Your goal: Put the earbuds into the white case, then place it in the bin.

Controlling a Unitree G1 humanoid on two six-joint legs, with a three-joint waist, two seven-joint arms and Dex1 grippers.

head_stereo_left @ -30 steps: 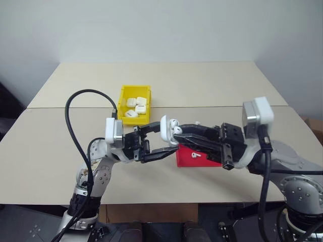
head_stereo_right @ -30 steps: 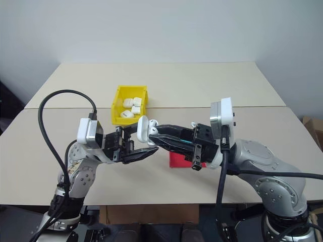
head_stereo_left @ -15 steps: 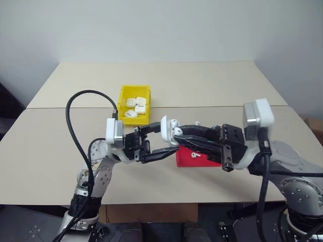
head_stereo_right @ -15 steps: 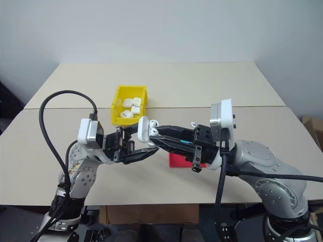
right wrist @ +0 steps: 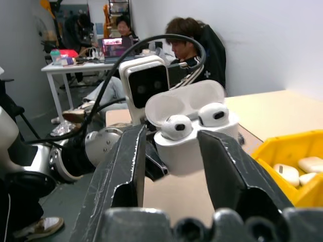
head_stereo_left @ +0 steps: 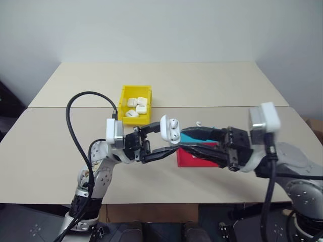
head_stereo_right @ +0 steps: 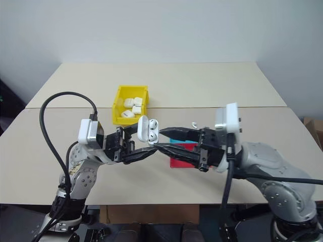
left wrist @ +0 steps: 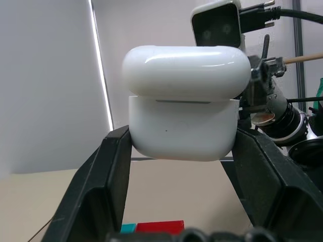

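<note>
**Both buds seated, lid up, case pinched in mid-air**

The left gripper [head_stereo_left: 160, 141] is clamped tight on the white case [head_stereo_left: 170, 130], one finger on each side wall of the lower body, holding it up above the table [head_stereo_left: 45, 146] with the hinged lid flipped open. Both earbuds [right wrist: 194, 120] sit in their sockets, heads poking out. The right gripper [head_stereo_right: 162, 140] is just beside the case with its fingers parted and nothing between them; from its wrist view the case sits right in front of the gap, not touched as far as I can tell.

Handling-wise, my guess: the case is light, rigid and glossy, so slippery. Squeezing the flat side walls low on the body looks like the safe hold; the rounded corners would squirt out. The lid should snap shut with a gentle push on top.

The bin [head_stereo_left: 122, 105] sits on the table behind the left arm, well apart from the case, already holding several white cases. A red tray [head_stereo_left: 189, 157] lies under the right gripper.
</note>
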